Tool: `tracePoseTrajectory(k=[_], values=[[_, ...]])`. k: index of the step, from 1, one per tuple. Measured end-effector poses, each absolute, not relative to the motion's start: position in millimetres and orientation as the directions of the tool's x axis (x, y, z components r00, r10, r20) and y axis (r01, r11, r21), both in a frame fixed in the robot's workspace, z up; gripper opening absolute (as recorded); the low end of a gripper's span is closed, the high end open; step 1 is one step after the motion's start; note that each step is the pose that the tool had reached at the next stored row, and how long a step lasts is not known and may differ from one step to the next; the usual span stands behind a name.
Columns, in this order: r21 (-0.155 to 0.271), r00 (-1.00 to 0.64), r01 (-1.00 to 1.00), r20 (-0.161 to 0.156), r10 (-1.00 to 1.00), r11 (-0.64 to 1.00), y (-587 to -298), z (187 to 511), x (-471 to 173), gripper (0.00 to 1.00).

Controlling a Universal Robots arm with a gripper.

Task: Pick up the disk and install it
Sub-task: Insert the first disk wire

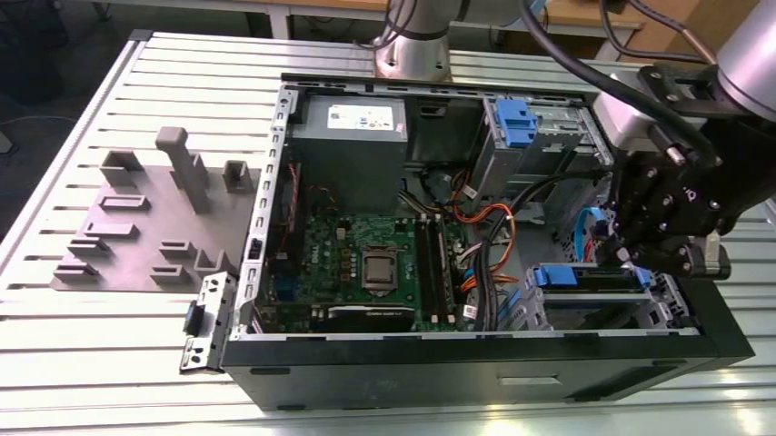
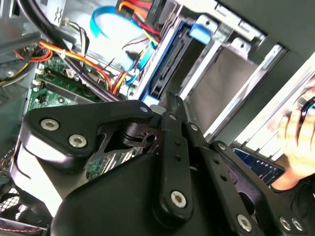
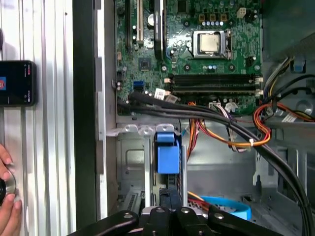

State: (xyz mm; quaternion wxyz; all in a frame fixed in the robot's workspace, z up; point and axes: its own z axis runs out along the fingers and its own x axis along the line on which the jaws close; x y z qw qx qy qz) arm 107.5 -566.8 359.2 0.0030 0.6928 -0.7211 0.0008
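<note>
**Disk at the Drive Cage**

The disk (image 1: 591,278) is sitting in the drive cage (image 1: 661,304) at the exterior view's right. Its blue carrier tab is facing the motherboard (image 1: 363,263), probably because it is riding on the cage rails. The gripper (image 1: 633,259) is hanging over the disk's outer end, just beside or touching it. Whether it is clamping the disk or standing open cannot be told.

One computer case (image 1: 485,363), one disk (image 1: 570,275), one gripper (image 1: 622,256).
</note>
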Motion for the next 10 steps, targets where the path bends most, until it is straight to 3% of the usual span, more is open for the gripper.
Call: tracePoseTrajectory(k=[10], values=[[0.003, -0.040, -0.999, 0.005, -0.999, 0.040, -566.8, 359.1, 111.8, 0.11]])
